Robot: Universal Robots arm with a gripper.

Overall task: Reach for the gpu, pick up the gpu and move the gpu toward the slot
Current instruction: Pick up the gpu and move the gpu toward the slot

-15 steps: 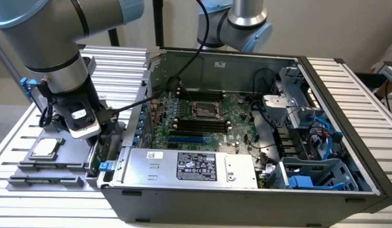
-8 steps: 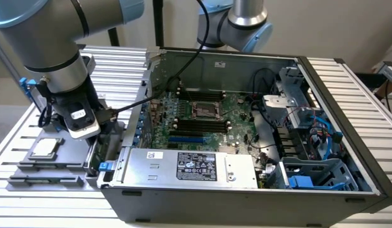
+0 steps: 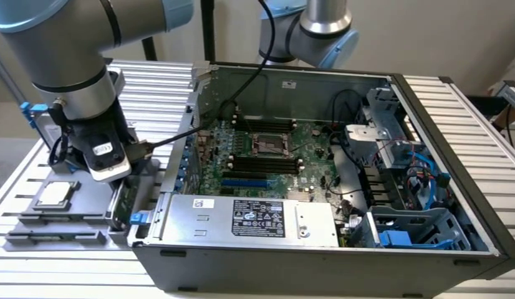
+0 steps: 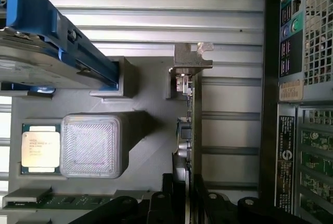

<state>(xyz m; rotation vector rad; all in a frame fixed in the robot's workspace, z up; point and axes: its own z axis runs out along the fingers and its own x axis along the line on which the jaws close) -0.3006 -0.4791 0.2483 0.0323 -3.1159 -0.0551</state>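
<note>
In the exterior view the arm comes down steeply with its wrist turned straight down. The gripper [image 3: 115, 175] is low over the grey fixture [image 3: 41, 227], which lies on the slatted bench beside the open computer case [image 3: 324, 265]. The gpu [image 3: 118, 200] stands on edge along the fixture's side nearest the case, directly under the gripper. A small silver chip [image 3: 55, 194] lies flat toward the side away from the case. The reach looks done; the lift and the carry to the slot are not yet made (the card appears seated in its holder).

In the wrist view the gpu [image 4: 194, 114] shows as a slim green line in the fixture [image 4: 145, 146], with its silver bracket [image 4: 191, 57] at the far end. The gripper [image 4: 183, 187] is down at the card's near end, astride it. Whether it has clamped the card I cannot tell. The hard drive [image 4: 52, 52] with blue rails stands well apart.
</note>
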